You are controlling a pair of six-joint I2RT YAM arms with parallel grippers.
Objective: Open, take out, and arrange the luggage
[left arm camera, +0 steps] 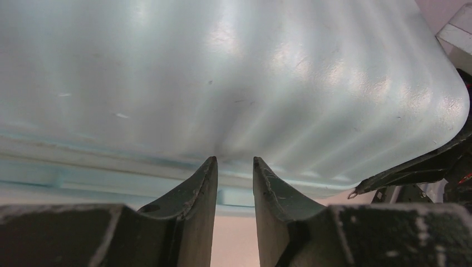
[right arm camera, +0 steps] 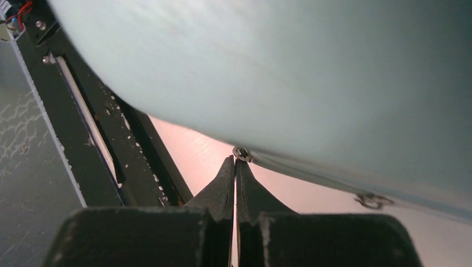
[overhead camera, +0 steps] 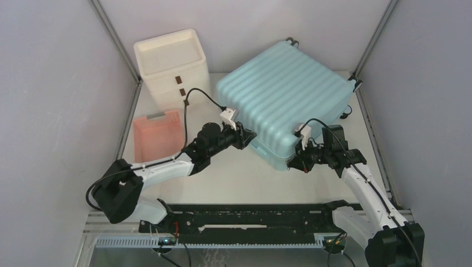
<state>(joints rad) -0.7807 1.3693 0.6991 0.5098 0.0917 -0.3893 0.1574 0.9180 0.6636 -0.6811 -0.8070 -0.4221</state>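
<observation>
Luggage: pale blue ribbed hard-shell case, lying flat and closed at the back right of the table, wheels toward the far wall.
Near-left edge of luggage: the left gripper meets it here, tips against the lower rim of the shell, jaws a narrow gap apart with nothing between them.
Near corner of luggage: the right gripper sits under it, jaws closed together, tips touching a small metal zipper pull; whether it is pinched cannot be told.
Left of luggage: white drawer box at the back, pink basket nearer.
</observation>
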